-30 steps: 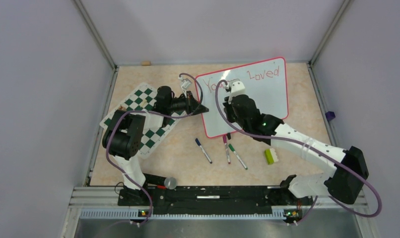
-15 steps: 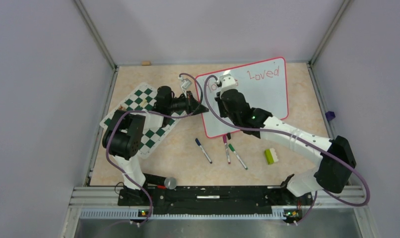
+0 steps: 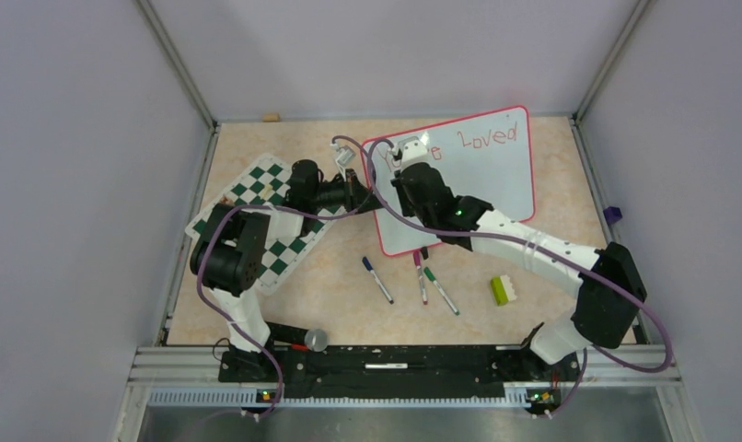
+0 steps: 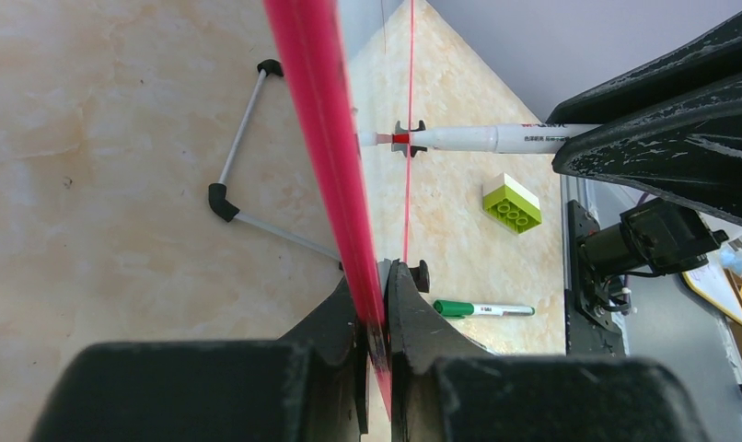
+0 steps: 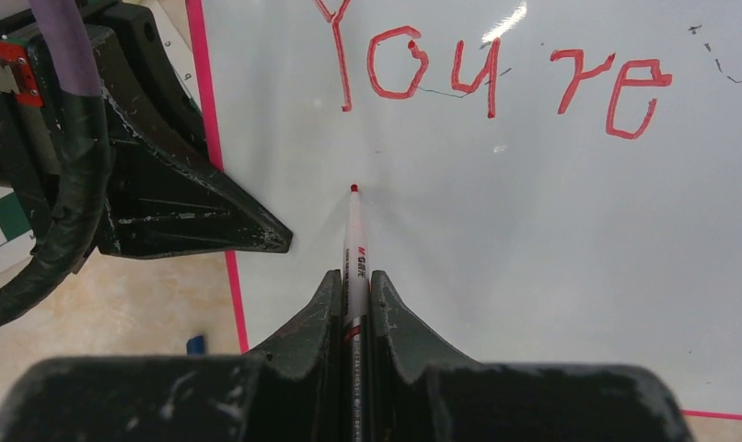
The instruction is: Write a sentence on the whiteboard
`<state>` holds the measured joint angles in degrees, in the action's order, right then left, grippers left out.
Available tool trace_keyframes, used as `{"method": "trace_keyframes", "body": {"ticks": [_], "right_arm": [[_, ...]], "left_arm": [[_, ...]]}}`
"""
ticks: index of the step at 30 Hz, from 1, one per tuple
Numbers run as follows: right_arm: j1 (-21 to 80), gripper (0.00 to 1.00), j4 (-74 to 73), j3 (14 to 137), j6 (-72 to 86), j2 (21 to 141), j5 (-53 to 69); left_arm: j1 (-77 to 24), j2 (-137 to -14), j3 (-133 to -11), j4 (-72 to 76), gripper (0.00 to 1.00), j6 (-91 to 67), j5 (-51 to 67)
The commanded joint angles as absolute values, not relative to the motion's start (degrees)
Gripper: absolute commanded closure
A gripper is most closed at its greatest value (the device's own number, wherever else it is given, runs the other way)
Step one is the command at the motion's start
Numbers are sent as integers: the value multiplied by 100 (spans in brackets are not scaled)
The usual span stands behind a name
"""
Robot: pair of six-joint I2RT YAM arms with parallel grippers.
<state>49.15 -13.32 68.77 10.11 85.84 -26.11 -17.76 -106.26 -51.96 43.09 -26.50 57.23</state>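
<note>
I read "You're Loved" in red on the whiteboard (image 3: 492,189) — left jaws clamp its pink frame, right jaws grip a marker (image 5: 355,241) under "You".

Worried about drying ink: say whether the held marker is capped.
Uncapped: the red marker in the right gripper shows a bare red tip pointing at the whiteboard.

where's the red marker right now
In the right wrist view the red marker is held in the jaws of the right gripper, its tip over the left part of the whiteboard, below "You".
</note>
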Motion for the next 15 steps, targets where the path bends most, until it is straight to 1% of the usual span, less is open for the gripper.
{"method": "trace_keyframes", "body": {"ticks": [1,15], "right_arm": [[4975,100,-1461,7034,1078,8670,-2796],[4979,100,-1720,6453,1333,8238,-2650]], "left_arm": [[-1856,-10844,-5036,4219,100,-1617,5537],[-1852,-10831,-5029,4217,100,-1609,5537]]}}
